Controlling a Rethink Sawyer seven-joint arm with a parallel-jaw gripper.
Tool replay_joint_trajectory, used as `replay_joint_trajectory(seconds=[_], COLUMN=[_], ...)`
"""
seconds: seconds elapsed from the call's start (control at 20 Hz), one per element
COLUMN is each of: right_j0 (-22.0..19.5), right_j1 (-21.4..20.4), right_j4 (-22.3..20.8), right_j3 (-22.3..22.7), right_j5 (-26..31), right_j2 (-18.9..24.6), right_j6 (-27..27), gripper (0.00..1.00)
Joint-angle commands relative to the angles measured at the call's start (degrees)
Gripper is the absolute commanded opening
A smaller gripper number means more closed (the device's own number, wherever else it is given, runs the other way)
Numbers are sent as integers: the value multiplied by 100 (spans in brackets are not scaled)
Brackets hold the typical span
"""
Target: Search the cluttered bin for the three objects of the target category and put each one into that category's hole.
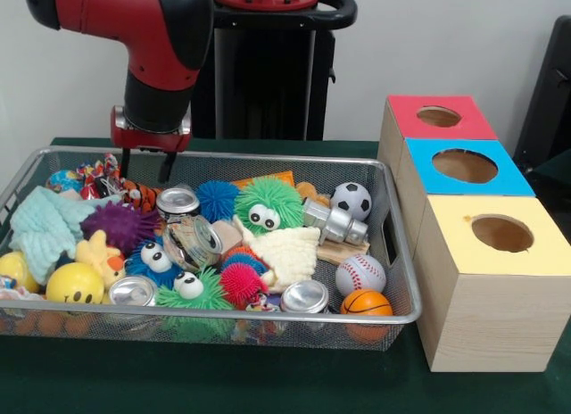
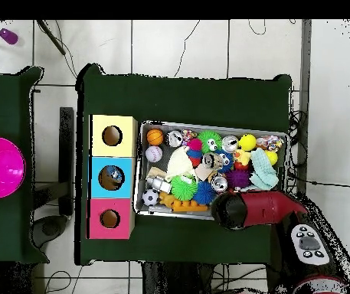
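Toys crowd the bin [image 1: 403, 253]; two box holes [image 1: 465, 166] stand clear.

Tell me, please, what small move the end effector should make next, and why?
Probably a short sideways shift, then down, onto the silver can. The end effector hangs open and empty above the bin's corner, and that can lies uncovered nearest it, if cans are the target.

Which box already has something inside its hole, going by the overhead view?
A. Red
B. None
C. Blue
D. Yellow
C: in the overhead view the blue box shows an object lying inside its hole, while the holes of the yellow box and the red box look plain brown and empty.
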Motion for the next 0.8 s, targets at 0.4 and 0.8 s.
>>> replay_joint_trajectory(seconds=[0.4, 0.8], right_j0=[-293, -343], right_j1=[-150, -147], right_j4=[1048, 1457], right_j3=[28, 88], right_j5=[1237, 1113], right_j2=[378, 441], right_j6=[165, 447], gripper=[100, 100])
